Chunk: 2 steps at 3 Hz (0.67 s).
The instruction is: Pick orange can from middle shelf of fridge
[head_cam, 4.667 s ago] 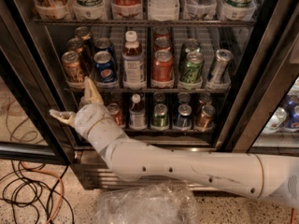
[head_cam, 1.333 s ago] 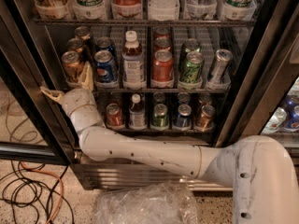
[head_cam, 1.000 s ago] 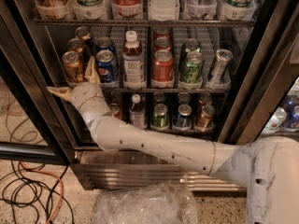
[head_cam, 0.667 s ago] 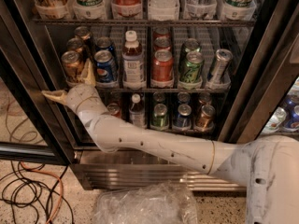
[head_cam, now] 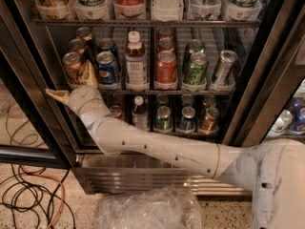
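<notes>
The gripper (head_cam: pixel 68 78) has reached forward, fingers spread, now right beside the orange can (head_cam: pixel 74 66).

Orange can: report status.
Tool open, at middle shelf left lane. Orange can upright, front of lane, not gripped. Pepsi can close beside; one finger between them.

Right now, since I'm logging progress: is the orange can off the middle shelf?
No, the orange can stands at the left end of the middle shelf, with the end effector open low in front of it.
</notes>
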Tool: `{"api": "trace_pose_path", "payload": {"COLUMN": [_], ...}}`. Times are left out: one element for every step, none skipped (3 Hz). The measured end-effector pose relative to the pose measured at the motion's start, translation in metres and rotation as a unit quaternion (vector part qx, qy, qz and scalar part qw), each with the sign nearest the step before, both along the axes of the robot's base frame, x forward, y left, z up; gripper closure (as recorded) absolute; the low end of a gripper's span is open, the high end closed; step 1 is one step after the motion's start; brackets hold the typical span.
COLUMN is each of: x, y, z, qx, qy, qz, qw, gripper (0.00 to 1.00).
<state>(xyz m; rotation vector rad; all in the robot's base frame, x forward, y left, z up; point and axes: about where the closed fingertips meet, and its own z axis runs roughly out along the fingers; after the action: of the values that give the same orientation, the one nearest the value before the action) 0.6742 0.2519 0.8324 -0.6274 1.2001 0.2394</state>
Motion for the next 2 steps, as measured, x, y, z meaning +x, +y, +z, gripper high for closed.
{"api": "trace_pose_path", "payload": {"x": [-0.003,-0.026], "y": [0.002,-0.001], "z": [0.000,0.008], "qx": [-0.007,-0.028], "qy": [0.004,0.010], "qz": [0.010,0.010], "qw": [0.9999,0.9995], "gripper": [0.16,0.06]}}
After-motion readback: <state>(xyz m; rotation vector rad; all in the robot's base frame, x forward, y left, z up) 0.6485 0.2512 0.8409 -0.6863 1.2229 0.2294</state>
